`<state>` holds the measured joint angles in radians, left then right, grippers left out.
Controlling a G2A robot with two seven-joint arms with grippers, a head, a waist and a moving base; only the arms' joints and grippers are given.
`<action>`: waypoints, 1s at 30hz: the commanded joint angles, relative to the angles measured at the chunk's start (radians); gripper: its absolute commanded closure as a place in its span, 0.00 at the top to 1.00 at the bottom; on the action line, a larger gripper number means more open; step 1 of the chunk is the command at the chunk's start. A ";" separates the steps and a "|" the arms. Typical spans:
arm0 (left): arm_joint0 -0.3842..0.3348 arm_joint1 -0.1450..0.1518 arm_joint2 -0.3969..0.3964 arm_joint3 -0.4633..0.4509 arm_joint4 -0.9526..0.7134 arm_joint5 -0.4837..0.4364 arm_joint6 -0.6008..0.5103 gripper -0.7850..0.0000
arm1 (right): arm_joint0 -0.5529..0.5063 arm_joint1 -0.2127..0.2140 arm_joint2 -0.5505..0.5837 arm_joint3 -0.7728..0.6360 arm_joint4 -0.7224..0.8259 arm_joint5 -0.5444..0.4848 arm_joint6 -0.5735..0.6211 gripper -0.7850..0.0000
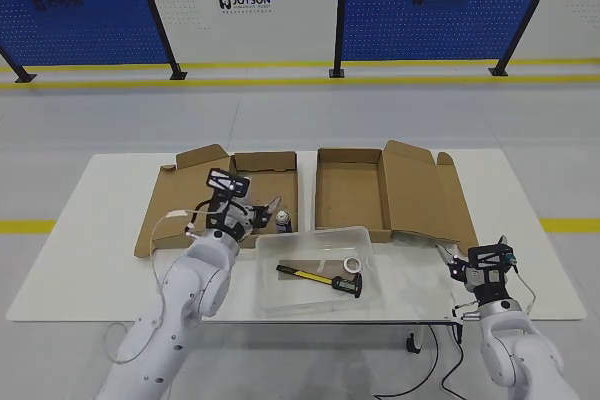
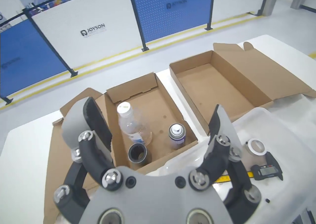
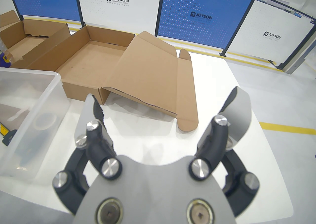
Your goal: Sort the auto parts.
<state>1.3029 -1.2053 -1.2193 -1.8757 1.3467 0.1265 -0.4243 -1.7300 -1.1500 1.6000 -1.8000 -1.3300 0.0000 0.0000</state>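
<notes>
From above, the left tool (image 1: 265, 212) is hanging with its fingers apart and gripping nothing over the near end of the left cardboard box (image 1: 265, 160). A spray can (image 1: 282, 220) is standing just beside it. The right tool (image 1: 448, 256) is also spread and empty, and is waiting over the worktop (image 1: 100, 240) near the right cardboard box (image 1: 345, 190). Between the arms, a clear plastic bin (image 1: 315, 238) is holding a digital caliper (image 1: 325, 280) and a roll of tape (image 1: 352, 264).

From the left wrist, the left tool (image 2: 153, 107) is gaping above a plastic bottle (image 2: 133, 123) standing upright, a black cylinder (image 2: 138, 154) and the spray can (image 2: 176, 136), all inside the left box. The caliper (image 2: 266, 170) is probably stiff, slim and slick. Its black display body looks the surest place to pinch, and it is likely to need gentle handling. The tape roll (image 2: 255, 147) is probably light, and could be taken across its rim. A finger is covering most of the caliper's yellow beam.

From the right wrist, the right tool (image 3: 163, 95) is standing open above bare worktop, with the bin (image 3: 32, 101) alongside. The bin's cloudy wall is blurring the tape roll (image 3: 44, 121), and the picture's edge is cutting off the caliper (image 3: 5, 133).
</notes>
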 commanded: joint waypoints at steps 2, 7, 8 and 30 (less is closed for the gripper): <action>0.088 0.001 -0.033 -0.063 0.023 0.095 0.013 1.00 | 0.000 0.000 0.000 0.000 0.000 0.000 0.000 1.00; 0.175 -0.005 -0.050 -0.106 0.043 0.219 0.040 1.00 | 0.000 0.000 0.000 0.000 0.000 0.000 0.000 1.00; 0.188 -0.007 -0.050 -0.117 0.043 0.245 0.048 1.00 | 0.000 0.000 0.000 0.000 0.000 0.000 0.000 1.00; 0.263 -0.023 -0.032 -0.168 0.108 0.392 0.054 1.00 | 0.000 0.000 0.000 0.000 0.000 0.000 0.000 1.00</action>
<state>1.5661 -1.2279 -1.2512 -2.0441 1.4542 0.5184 -0.3699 -1.7300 -1.1500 1.6000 -1.8000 -1.3300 0.0000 0.0000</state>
